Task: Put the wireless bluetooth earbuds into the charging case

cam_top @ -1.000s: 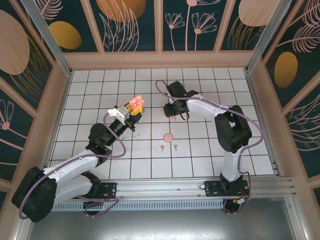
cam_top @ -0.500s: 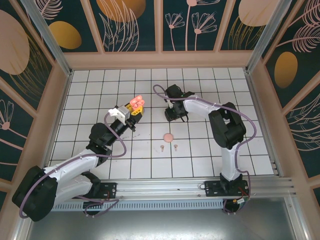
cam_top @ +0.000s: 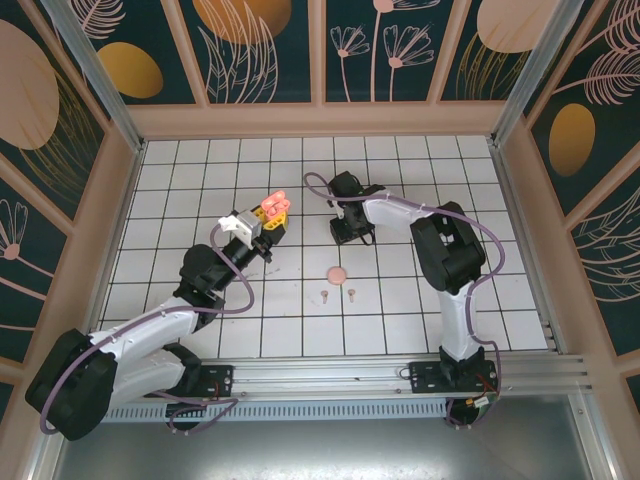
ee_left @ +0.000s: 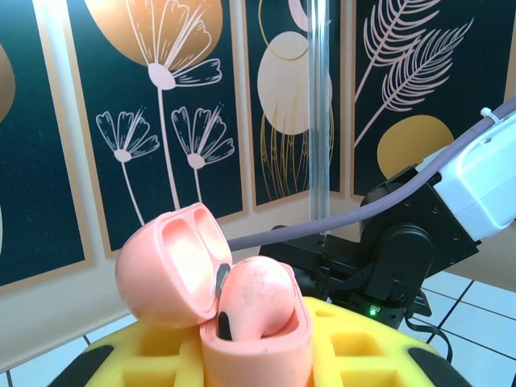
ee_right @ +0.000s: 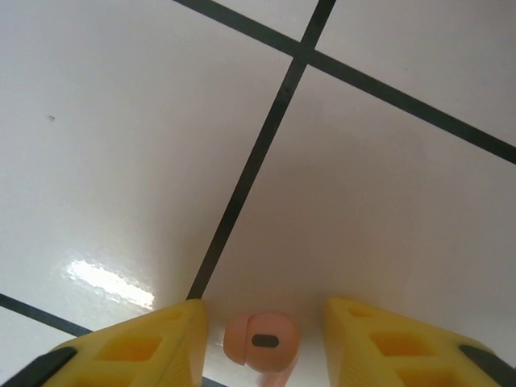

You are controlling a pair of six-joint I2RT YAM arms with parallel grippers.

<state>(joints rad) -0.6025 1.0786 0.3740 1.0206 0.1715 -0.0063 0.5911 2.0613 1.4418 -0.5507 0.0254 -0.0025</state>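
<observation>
My right gripper (ee_right: 262, 318) has dropped to the table's middle. Its jaws have narrowed but are still apart, straddling a coral earbud (ee_right: 262, 342) without touching it. My left gripper (ee_left: 256, 355) stays clamped on the open case (ee_left: 165, 266), raised left of centre. Pinch likely next.

White tiled floor (cam_top: 510, 260); floral wall panels (cam_top: 380, 50) around.

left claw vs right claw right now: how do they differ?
Left claw is raised off the tiles, right claw is down at them. Left claw is shut on the open coral case; right claw's jaws stand apart, straddling a coral earbud. Both have yellow fingers.
</observation>
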